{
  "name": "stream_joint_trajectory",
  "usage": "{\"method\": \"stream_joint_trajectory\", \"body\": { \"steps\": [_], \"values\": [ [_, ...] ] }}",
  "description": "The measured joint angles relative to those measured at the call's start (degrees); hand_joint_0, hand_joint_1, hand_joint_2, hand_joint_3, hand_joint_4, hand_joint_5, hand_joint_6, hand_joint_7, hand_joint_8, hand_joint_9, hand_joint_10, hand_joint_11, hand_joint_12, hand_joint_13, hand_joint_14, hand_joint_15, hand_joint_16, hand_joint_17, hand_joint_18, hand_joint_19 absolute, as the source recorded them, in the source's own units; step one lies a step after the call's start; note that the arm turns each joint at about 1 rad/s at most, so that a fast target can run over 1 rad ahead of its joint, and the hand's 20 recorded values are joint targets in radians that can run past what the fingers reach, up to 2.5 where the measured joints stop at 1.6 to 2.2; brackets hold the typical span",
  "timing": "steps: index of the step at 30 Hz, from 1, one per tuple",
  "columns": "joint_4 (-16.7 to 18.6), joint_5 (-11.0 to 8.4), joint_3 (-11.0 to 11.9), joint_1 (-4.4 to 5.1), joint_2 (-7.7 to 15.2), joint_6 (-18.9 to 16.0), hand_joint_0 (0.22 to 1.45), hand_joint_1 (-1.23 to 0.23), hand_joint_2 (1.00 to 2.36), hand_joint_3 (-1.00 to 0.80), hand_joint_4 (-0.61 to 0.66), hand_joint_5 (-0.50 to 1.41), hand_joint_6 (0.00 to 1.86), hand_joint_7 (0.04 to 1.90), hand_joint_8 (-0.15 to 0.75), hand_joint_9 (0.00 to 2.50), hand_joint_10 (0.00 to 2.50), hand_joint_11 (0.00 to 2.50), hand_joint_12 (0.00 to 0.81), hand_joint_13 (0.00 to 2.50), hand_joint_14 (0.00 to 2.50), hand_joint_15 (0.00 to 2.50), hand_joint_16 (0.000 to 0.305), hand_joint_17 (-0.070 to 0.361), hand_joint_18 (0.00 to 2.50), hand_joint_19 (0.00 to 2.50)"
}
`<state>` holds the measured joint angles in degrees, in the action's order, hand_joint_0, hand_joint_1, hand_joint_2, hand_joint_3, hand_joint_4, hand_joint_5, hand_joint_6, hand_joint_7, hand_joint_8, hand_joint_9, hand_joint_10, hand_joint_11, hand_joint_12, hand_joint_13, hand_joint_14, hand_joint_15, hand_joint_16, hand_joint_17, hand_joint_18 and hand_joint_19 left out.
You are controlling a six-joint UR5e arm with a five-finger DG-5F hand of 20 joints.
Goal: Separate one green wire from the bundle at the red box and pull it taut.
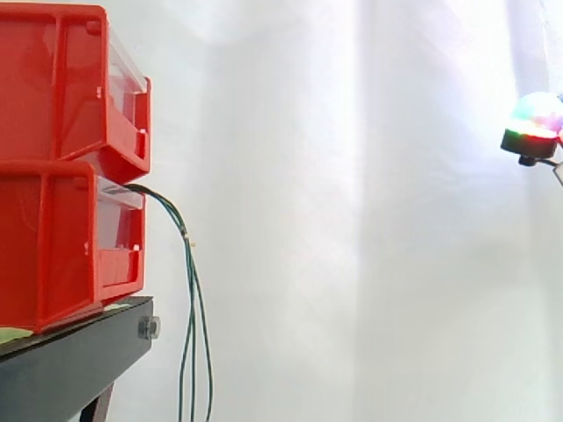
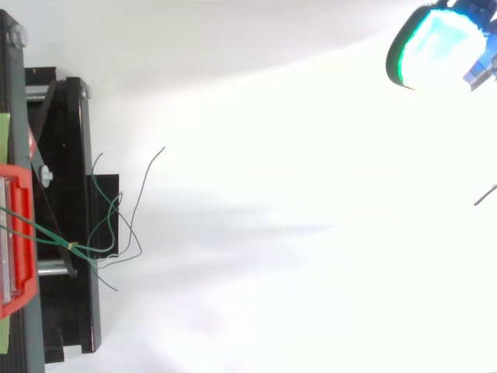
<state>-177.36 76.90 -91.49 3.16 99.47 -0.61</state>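
Note:
A bundle of thin green wires (image 1: 192,290) comes out of the lower red box (image 1: 62,251) and hangs down past the stand's edge. From above, the green wires (image 2: 109,233) fan out loosely beyond a small tie (image 2: 71,245) near the red box (image 2: 17,233). A glowing lamp shows at the right edge, high up and far from the wires. In the top view the lamp (image 2: 435,48) glows at the upper right corner. Too little of my hand shows to tell its state.
A second red box (image 1: 62,83) is stacked on the lower one. Both rest on a black stand (image 1: 75,360) at the left. A white curtain (image 1: 352,220) fills the background between the wires and the lamp.

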Motion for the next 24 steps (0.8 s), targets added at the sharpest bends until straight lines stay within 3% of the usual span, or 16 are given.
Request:
{"method": "stream_joint_trajectory", "body": {
  "steps": [6,9,12,17,24],
  "values": [
    [-0.15,-0.16,0.0,0.01,0.07,0.51,0.54,-0.53,1.0,-0.46,0.25,-0.23,0.5,0.78,0.323,0.52,0.0,0.21,0.402,0.57,0.01,0.27,0.059,0.134,0.55,0.42],
    [0.6,-1.86,0.0,0.0,0.73,2.97,0.54,-0.53,1.0,-0.46,0.25,-0.23,0.5,0.78,0.323,0.52,0.01,0.21,0.403,0.57,0.01,0.27,0.059,0.133,0.55,0.42],
    [3.63,-4.56,0.0,-0.33,2.62,6.39,0.54,-0.53,1.0,-0.46,0.25,-0.23,0.5,0.79,0.322,0.53,0.01,0.21,0.403,0.57,0.01,0.27,0.059,0.133,0.56,0.42],
    [10.89,-2.74,0.0,-0.85,6.89,5.93,0.54,-0.53,1.0,-0.46,0.25,-0.22,0.5,0.78,0.324,0.53,0.01,0.21,0.404,0.56,0.01,0.27,0.059,0.133,0.55,0.41],
    [16.99,-3.11,0.0,-0.38,8.35,6.44,0.55,-0.55,1.0,-0.46,0.26,-0.22,0.5,0.79,0.332,0.53,0.01,0.22,0.375,0.56,0.01,0.24,0.047,0.106,0.5,0.26]
  ]
}}
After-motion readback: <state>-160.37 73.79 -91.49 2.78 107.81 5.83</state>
